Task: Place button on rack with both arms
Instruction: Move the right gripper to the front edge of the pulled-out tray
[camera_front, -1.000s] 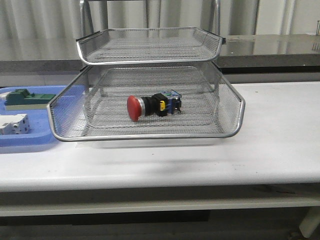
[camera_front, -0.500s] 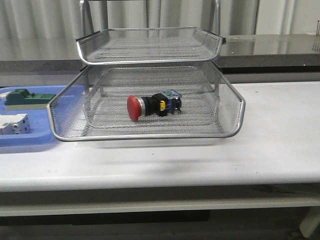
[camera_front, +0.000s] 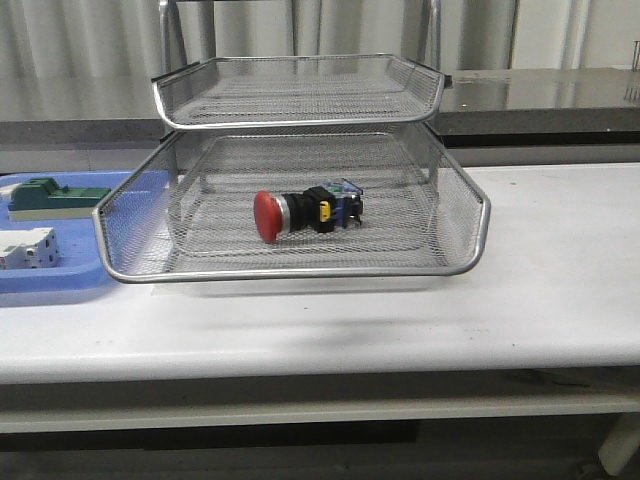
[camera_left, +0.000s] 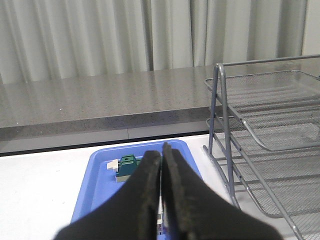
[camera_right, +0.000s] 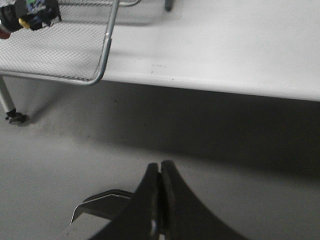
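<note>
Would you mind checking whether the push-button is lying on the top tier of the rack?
No, the push-button lies on its side in the wide lower tray of the rack, beneath the top tier.

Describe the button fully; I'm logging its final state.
The button lies on its side on the mesh floor of the rack's lower visible tray, near the middle. Its red mushroom cap faces the robot's left; then come a silver collar, a black body with a yellow mark, and a blue rear end. Only the mesh touches it; no tool is near it.
</note>
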